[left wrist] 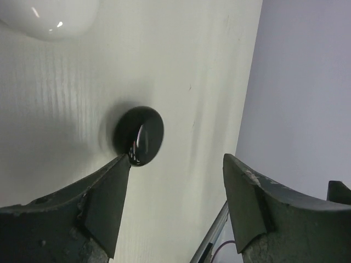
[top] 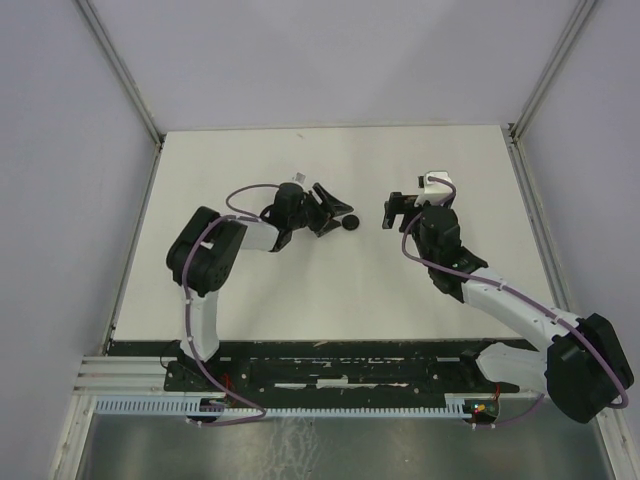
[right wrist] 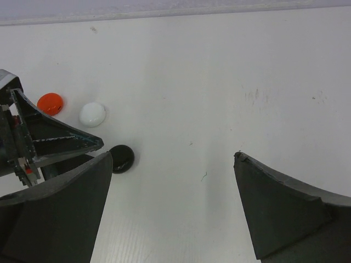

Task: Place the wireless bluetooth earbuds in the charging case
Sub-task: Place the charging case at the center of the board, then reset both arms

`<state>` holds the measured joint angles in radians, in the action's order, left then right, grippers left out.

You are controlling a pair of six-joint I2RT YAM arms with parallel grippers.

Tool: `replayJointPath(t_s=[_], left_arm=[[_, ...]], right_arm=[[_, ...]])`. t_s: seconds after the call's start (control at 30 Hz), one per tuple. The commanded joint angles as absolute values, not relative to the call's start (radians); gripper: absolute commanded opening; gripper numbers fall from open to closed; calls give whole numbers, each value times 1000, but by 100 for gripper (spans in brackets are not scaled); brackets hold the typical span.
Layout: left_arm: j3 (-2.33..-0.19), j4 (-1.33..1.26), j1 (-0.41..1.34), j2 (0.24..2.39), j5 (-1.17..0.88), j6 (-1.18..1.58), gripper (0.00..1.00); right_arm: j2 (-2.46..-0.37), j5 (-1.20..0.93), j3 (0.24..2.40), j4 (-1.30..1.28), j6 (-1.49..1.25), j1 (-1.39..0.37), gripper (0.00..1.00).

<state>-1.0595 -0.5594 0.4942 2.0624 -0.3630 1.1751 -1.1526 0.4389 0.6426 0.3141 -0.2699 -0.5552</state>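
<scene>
No stemmed earbuds show in any view. A small glossy black round disc [top: 350, 222] lies on the white table between the two arms. In the left wrist view the black disc [left wrist: 139, 135] sits just beyond my left fingertip. My left gripper [top: 330, 212] is open and empty, its tips [left wrist: 175, 159] low over the table right beside the disc. My right gripper [top: 398, 210] is open and empty, its tips [right wrist: 173, 156] to the right of the black disc [right wrist: 120, 159]. I cannot tell which thing is the charging case.
A white round disc [right wrist: 92, 114] and an orange round disc [right wrist: 50, 103] lie past the black one, beside the left gripper's body [right wrist: 49, 143]. The white disc also shows in the left wrist view [left wrist: 49, 19]. Grey walls enclose the table [top: 340, 300].
</scene>
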Motion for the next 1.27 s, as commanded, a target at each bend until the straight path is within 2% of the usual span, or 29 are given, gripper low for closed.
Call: replayJointPath(t_s=[0.0,0.17,0.37,0.5,0.63,0.8,0.9,1.1,1.23], left_arm=[[-983,-487,477,1912,-308,1055,75],[-867,-349,406,1709,-213,948,89],[-690,-230,283,1375,30,863,91],[-623,-114,246,1163,263,828,100],[-544,-104,235,1001,394,841,99],[-561,-31,232,928,485,819,99],[-586,-3,232,917,480,803,99],[-612,-2,233,897,448,761,99],[-642,37,232,888,444,751,99]], right_arm=[[-1137,422,644,336,-288,-549,100],[-1132,459,651,307,-298,-548,99],[-1157,763,737,43,-505,-486,100],[-1175,799,747,-33,-599,-434,100],[-1193,787,750,-44,-629,-419,100],[-1209,781,755,-56,-643,-396,99],[-1237,800,814,-116,-750,-381,99],[-1402,1006,1150,-649,-1006,-382,100],[-1471,1068,1261,-858,-1075,-381,100]])
